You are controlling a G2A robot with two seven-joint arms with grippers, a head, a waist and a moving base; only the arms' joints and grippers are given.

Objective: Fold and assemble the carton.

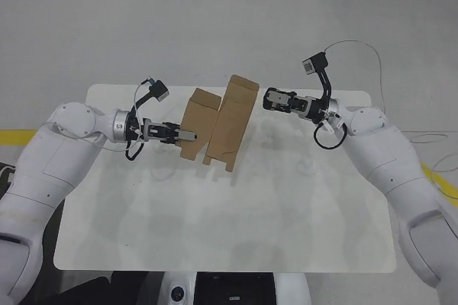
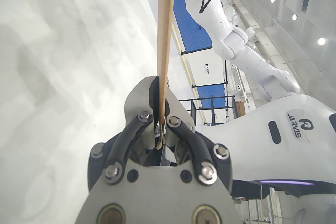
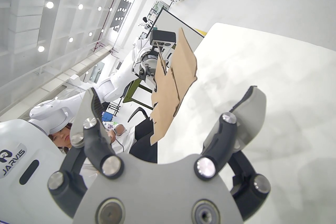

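Over white tabletop (image 1: 214, 225) — left pincer (image 2: 159, 93) clamped on brown carton (image 1: 221, 122); right pincer (image 1: 269, 99) spread wide, empty, just beside it.

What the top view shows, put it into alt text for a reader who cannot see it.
The left gripper is shut on one edge of a flattened brown cardboard carton, held above a white rounded table. The right gripper, open, faces the carton's opposite edge, apart from it.
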